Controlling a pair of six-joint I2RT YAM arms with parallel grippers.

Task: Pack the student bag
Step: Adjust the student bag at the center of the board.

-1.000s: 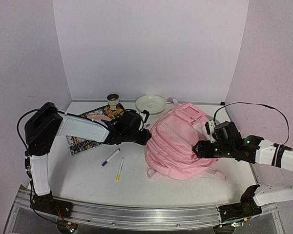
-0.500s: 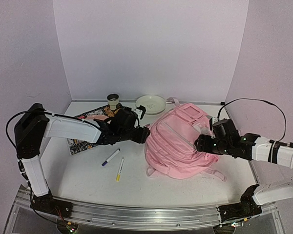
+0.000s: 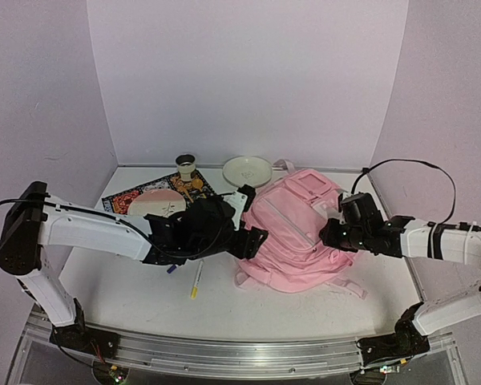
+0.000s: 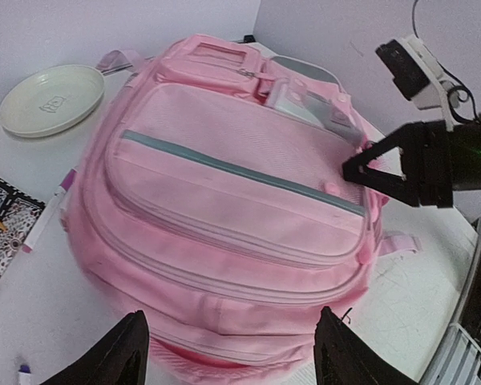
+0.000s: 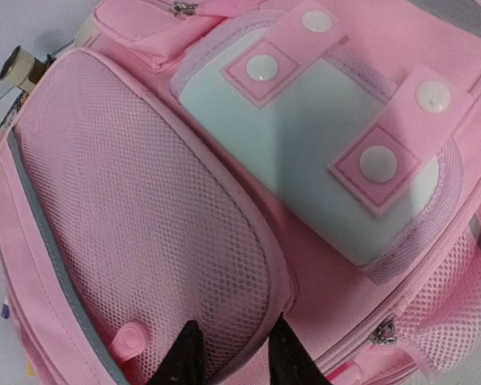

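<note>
Plainly, right of centre on the desk (image 3: 128, 297) lies the student bag (image 3: 293, 233): soft, floppy, probably light (best pinched at a strap or seam). Left jaws gape at its left edge, holding nothing. Right jaws, narrowed at the mesh pocket (image 5: 144, 224) only the right wrist view shows, may grip; I cannot tell.

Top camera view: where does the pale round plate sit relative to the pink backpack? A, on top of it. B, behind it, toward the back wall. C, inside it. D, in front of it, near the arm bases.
B: the plate lies beyond the far left corner of the student bag, at the rear of the table.
</note>
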